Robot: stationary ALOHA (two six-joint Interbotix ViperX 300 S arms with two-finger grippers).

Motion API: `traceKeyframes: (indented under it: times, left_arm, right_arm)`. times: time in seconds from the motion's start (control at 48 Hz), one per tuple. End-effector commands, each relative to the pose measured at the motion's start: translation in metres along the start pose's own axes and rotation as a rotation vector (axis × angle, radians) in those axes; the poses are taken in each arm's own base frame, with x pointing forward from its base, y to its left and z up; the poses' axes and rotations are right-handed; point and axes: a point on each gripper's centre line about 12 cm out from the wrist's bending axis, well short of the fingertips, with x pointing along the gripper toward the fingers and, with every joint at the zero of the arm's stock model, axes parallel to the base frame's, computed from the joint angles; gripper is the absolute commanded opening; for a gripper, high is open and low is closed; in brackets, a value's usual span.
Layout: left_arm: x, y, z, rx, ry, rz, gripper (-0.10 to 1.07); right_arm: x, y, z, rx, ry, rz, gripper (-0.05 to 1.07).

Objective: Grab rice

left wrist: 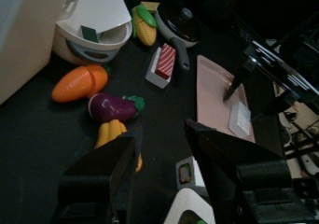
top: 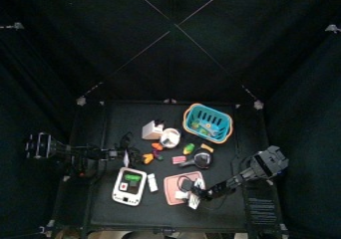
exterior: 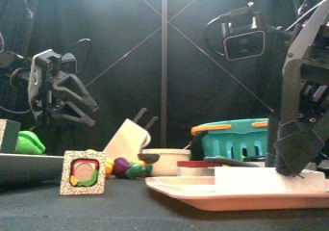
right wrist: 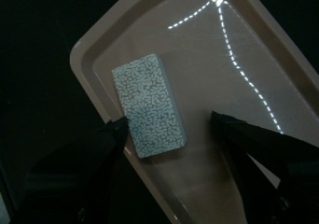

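Note:
The rice is a pale speckled block (right wrist: 148,105) lying on a pink tray (right wrist: 243,74). My right gripper (right wrist: 170,127) is open just above the tray, with its jaws on either side of the block's near end and nothing held. In the top view the right gripper (top: 200,194) is over the tray (top: 185,175) at the table's front. In the front view the block (exterior: 252,177) lies on the tray (exterior: 193,190) below the right gripper (exterior: 298,148). My left gripper (left wrist: 169,158) is open and empty, hovering at the table's left (top: 124,149).
A teal basket (top: 208,119) stands at the back. A white container (left wrist: 97,32), a carrot (left wrist: 78,81), an eggplant (left wrist: 110,105), corn (left wrist: 147,22) and a red card (left wrist: 162,64) lie mid-table. A white box (top: 130,185) sits front left.

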Motion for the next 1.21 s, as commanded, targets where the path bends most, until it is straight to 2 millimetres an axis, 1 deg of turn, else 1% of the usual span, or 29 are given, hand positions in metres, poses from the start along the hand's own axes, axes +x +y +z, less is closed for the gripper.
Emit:
traceKeyframes:
  times: [0.0, 0.292, 0.479, 0.708, 0.833, 1.021, 1.188]
  left_arm:
    - [0.003, -0.003, 0.009, 0.014, -0.024, -0.013, 0.81]
    - [0.003, -0.003, 0.009, 0.017, -0.024, -0.013, 0.81]
    - [0.002, -0.001, 0.006, 0.012, -0.015, -0.007, 0.81]
    - [0.000, -0.001, 0.002, 0.007, -0.002, -0.008, 0.81]
    - [0.000, -0.001, 0.001, -0.003, -0.001, -0.004, 0.81]
    - [-0.001, 0.000, -0.001, -0.019, 0.000, 0.005, 0.81]
    - [0.000, 0.000, 0.001, -0.019, -0.007, 0.008, 0.81]
  right_arm:
    - [-0.008, 0.008, 0.012, 0.011, -0.033, 0.027, 1.00]
    - [-0.004, 0.006, 0.009, 0.005, -0.024, 0.013, 1.00]
    - [-0.003, 0.007, 0.009, -0.001, -0.023, 0.016, 1.00]
    - [0.001, 0.002, 0.007, 0.002, -0.016, -0.002, 0.99]
    - [0.001, 0.000, 0.006, -0.003, -0.014, -0.007, 0.93]
    - [0.001, -0.001, 0.006, -0.005, -0.015, -0.008, 0.78]
    - [0.001, 0.000, 0.007, -0.002, -0.018, -0.008, 0.69]
